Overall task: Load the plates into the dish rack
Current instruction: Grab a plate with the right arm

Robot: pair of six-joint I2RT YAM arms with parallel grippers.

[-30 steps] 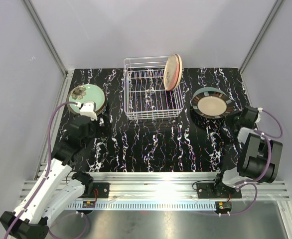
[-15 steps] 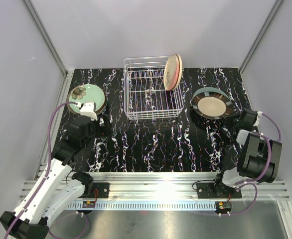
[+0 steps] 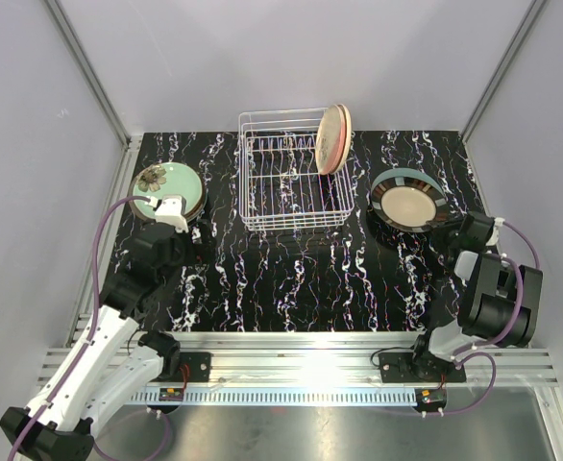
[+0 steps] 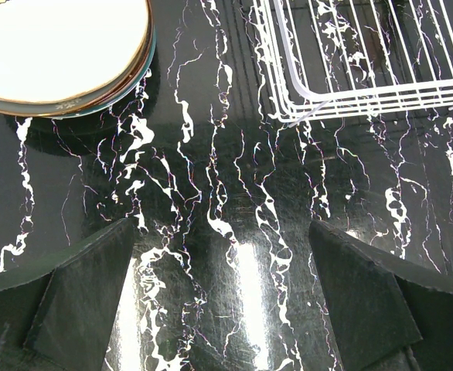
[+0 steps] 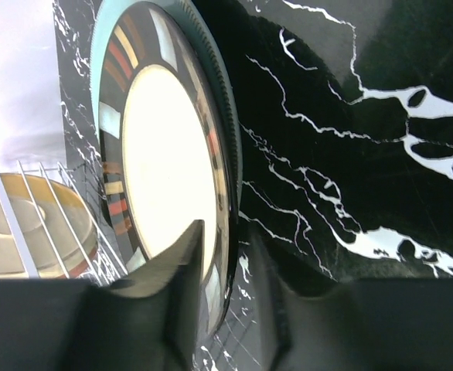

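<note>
Right now the right end effector stands partly open, straddling the near rim of the striped plate, one side over its face and the other outside its edge. No firm grip shows. That plate rests on a blue-green plate just right of the dish rack, where two plates stand upright. The left end effector gapes wide and empty above the tabletop, near the mint-green plate.
</note>
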